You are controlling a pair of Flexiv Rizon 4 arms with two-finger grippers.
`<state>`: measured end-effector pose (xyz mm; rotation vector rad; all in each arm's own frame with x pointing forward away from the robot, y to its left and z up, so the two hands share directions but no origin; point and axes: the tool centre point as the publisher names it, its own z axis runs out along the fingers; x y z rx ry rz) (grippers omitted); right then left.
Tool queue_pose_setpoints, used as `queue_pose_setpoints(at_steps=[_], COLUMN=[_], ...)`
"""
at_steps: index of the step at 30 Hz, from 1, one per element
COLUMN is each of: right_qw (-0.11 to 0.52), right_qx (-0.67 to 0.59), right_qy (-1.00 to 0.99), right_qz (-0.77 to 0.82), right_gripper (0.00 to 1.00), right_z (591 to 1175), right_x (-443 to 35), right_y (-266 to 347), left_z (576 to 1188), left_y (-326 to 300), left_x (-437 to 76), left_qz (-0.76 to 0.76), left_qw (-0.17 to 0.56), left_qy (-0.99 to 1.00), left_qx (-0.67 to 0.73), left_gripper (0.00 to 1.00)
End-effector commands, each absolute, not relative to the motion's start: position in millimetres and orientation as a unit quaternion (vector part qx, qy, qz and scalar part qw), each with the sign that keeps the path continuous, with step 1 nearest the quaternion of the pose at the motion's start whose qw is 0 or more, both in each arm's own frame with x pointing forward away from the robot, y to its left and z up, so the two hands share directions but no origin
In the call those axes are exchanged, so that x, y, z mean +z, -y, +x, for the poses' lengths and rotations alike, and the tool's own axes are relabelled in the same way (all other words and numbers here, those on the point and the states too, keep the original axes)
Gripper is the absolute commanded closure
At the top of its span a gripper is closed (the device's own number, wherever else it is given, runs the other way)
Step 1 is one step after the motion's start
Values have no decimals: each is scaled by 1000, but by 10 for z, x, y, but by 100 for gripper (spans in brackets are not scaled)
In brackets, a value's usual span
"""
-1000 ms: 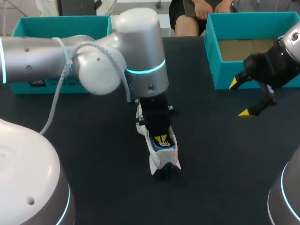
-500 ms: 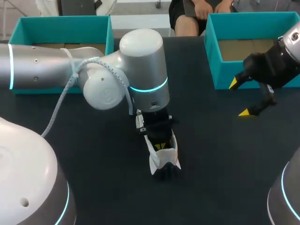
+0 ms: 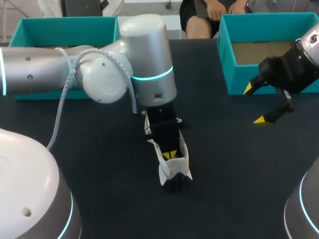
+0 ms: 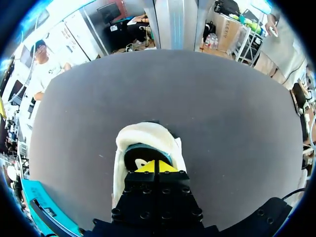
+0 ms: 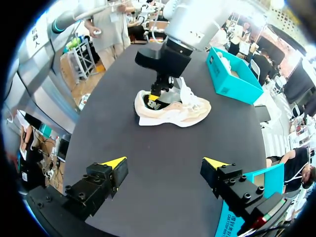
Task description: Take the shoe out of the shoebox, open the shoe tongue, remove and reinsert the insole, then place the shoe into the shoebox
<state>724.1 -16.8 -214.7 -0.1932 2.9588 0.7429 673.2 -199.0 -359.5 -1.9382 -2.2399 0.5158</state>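
One cream shoe [image 3: 167,172] stands upright on its sole near the middle of the dark table [image 3: 114,199], outside both teal boxes. The left box [image 3: 65,24] sits at the far left and the right box [image 3: 249,79] at the far right. The left gripper [image 3: 170,155] points down into the shoe's heel opening. In the left wrist view its yellow fingertips [image 4: 154,167] press together over the dark insole [image 4: 136,157]. Whether they pinch the insole cannot be told. The right gripper [image 3: 254,104] hangs above the table just in front of the right box. Its fingers are spread wide with nothing between them, well apart from the shoe [image 5: 182,111].
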Motion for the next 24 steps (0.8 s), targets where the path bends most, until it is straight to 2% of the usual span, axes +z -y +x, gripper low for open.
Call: queue_pose_setpoints(at_steps=[1,11,19,24], right_qw=[43,43,43,43], right_qx=[242,242,242,242], right_qy=[-967,-967,-967,-967], right_qz=[-63,-63,-63,-63], right_gripper=[0,0,0,0], right_z=[7237,7237,7237,7237], right_x=[-2150,-2150,-2150,-2150], right_y=[167,167,167,167], left_z=[6691,6688,6709,6709], left_y=[2092,2102,2043,2100], left_x=[-3810,-4022,-3667,-3632], left_qz=[-642,-646,-655,-659], left_qw=[73,54,42,49], left_qy=[743,750,740,731], left_qx=[177,132,147,168], left_gripper=[100,100,100,100])
